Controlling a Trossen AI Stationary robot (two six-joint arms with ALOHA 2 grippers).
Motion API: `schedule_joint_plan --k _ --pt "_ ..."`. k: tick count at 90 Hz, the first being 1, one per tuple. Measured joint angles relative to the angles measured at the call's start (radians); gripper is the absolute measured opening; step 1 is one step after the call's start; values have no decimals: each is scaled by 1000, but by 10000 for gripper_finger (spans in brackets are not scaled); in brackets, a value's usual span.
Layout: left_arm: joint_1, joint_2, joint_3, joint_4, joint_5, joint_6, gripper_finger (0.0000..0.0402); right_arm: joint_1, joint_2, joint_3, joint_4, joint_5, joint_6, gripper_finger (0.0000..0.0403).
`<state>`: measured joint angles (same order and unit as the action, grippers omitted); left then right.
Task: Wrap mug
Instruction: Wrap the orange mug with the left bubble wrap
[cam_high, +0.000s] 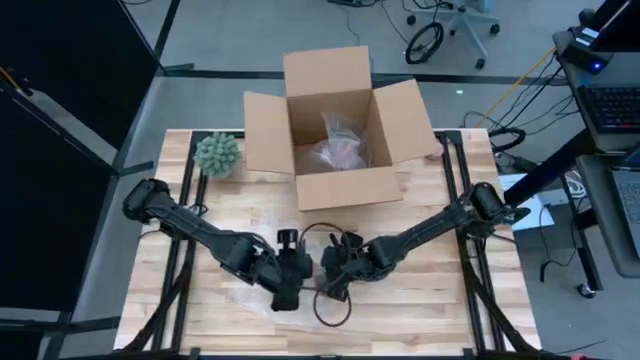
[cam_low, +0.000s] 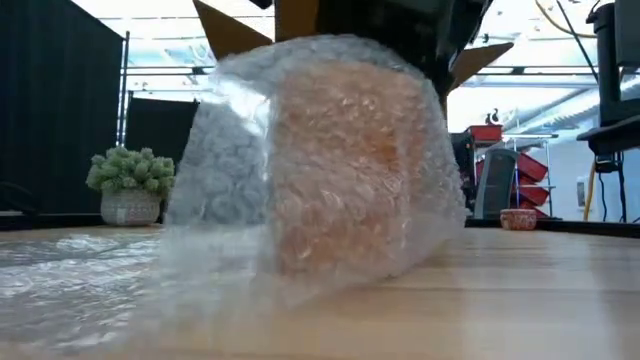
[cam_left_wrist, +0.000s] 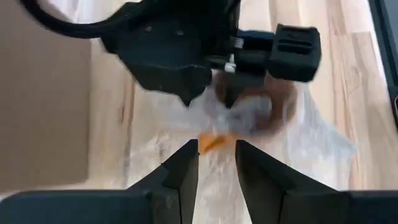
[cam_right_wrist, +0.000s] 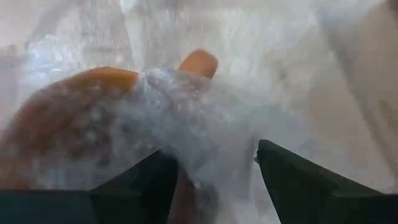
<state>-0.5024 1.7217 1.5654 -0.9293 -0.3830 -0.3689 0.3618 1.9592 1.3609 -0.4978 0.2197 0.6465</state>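
A wooden table (cam_high: 450, 300) carries an open box (cam_high: 335, 130) at 12 o'clock and a plant (cam_high: 217, 155) at 10. At 6 o'clock, an orange mug (cam_right_wrist: 74, 118) sits under bubble wrap (cam_low: 320, 160). The right gripper (cam_right_wrist: 214, 168) spreads open around it; the left gripper (cam_left_wrist: 216, 165) is slightly parted alongside.

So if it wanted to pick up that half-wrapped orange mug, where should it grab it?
Probably across the body of the mug, coming from above. Bubble wrap drapes over most of it, so the handle stub poking out offers little to pinch, and the wrap alone would slip. The right gripper already straddles the wrapped side; the left gripper sits open opposite.
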Motion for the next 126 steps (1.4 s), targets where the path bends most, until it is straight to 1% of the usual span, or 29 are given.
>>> schedule_joint_plan --k 12,22,37,49,71,79,91,97,107,113,126 --pt "-17 0 0 -44 -10 -42 96 -19 39 1 -12 -47 9 205" --pt "-30 4 0 -49 -25 -52 95 -31 44 2 -6 -84 4 205" --pt "-41 2 0 -50 -52 -53 95 -30 13 14 -34 -71 -35 205" --pt "-41 2 -1 -57 -52 -53 95 -30 -38 43 -58 -70 -41 205" --pt "-41 2 -1 -57 -52 -62 95 -30 -91 43 -80 -85 -41 205" --pt "-41 2 -1 -57 -52 -62 95 -34 -86 42 -79 -88 -42 205" --pt "-41 2 -2 -47 -52 -63 95 -35 -28 36 -65 -103 -51 205" --pt "-41 2 -5 -4 -54 -61 95 -34 -21 34 -76 -117 -53 205" --pt "-41 1 -62 151 -57 -14 95 -33 -32 36 -47 -114 -58 205" --pt "-41 1 -119 262 -57 10 95 -33 -33 36 -43 -113 -64 205" --pt "-35 1 -266 516 -44 12 95 -33 -33 36 -47 -113 -80 205"
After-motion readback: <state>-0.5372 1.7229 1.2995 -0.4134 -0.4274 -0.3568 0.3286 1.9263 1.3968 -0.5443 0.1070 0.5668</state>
